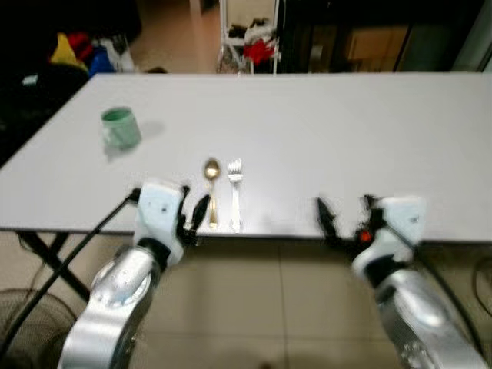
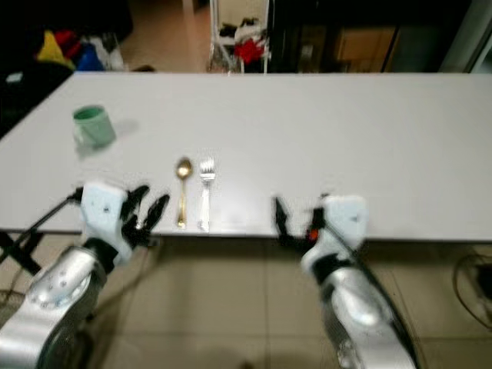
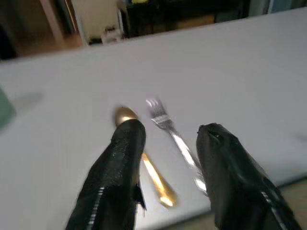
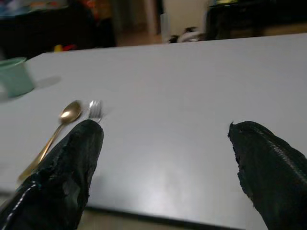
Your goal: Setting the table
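With your left gripper [image 1: 194,217] spread at the table's [image 1: 346,146] near edge, lower centre-left, just beside the gold spoon [image 1: 211,184] and fork [image 1: 234,188], ease forward squarely; your right gripper [image 1: 346,219] is spread, empty, lower right.

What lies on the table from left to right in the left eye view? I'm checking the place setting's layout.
Green ceramic mug → gold metal spoon → silver metal fork, on the white table.
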Available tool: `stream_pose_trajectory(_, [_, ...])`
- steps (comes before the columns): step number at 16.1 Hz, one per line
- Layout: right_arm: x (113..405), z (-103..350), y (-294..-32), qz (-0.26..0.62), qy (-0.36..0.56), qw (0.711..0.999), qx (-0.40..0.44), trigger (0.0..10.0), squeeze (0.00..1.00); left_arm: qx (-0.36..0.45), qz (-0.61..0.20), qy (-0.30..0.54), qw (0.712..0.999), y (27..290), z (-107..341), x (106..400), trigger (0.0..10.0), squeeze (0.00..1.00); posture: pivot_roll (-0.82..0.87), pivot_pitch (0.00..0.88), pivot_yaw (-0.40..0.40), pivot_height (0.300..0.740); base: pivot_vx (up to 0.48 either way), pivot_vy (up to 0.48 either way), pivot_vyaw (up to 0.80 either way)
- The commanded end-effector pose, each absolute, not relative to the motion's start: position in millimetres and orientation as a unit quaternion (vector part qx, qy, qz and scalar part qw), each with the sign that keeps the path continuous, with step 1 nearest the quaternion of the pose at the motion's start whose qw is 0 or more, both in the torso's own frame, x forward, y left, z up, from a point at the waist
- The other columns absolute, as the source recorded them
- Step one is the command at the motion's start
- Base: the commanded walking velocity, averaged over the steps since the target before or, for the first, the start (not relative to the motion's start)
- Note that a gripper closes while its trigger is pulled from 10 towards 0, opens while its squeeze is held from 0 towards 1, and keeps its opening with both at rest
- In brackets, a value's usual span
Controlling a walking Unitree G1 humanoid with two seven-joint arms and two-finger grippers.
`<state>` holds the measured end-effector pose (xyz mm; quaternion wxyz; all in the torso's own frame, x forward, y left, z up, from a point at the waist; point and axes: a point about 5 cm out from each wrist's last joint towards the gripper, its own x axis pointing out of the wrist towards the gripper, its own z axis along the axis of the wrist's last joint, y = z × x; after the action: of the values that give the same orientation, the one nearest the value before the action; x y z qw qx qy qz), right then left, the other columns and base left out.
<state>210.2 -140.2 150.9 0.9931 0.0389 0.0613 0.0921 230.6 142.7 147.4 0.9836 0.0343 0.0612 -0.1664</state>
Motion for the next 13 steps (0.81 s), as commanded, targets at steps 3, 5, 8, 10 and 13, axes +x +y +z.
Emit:
stream_pose_trajectory(3, [211, 157, -140, 0.104, 0.040, 0.993, 0.028, 10.0, 1.00, 0.017, -0.164, 0.053, 0.985, 144, 153, 231, 10.0, 1.00, 0.06, 0.000, 0.089, 0.740, 0.000, 0.000, 0.80])
stream_pose_trajectory(5, [211, 156, -137, 0.120, 0.042, 0.990, 0.056, 10.0, 1.00, 0.035, -0.149, 0.048, 0.987, 148, 155, 235, 10.0, 1.00, 0.07, 0.000, 0.096, 0.740, 0.000, 0.000, 0.80])
stream_pose_trajectory(8, [211, 154, -136, 0.115, 0.045, 0.989, 0.082, 10.0, 1.00, 0.030, -0.129, 0.061, 0.989, 154, 153, 236, 10.0, 1.00, 0.07, 0.000, 0.095, 0.740, 0.000, 0.000, 0.80])
stream_pose_trajectory(10, [209, 153, -135, 0.126, 0.045, 0.988, 0.071, 10.0, 1.00, 0.073, -0.118, 0.049, 0.989, 152, 155, 237, 10.0, 1.00, 0.07, 0.000, 0.101, 0.740, 0.000, 0.000, 0.80])
stream_pose_trajectory(13, [211, 154, -133, 0.142, 0.047, 0.987, 0.060, 10.0, 1.00, 0.090, -0.104, 0.043, 0.989, 153, 154, 237, 10.0, 0.91, 0.09, 0.000, 0.065, 0.740, 0.000, 0.000, 0.80])
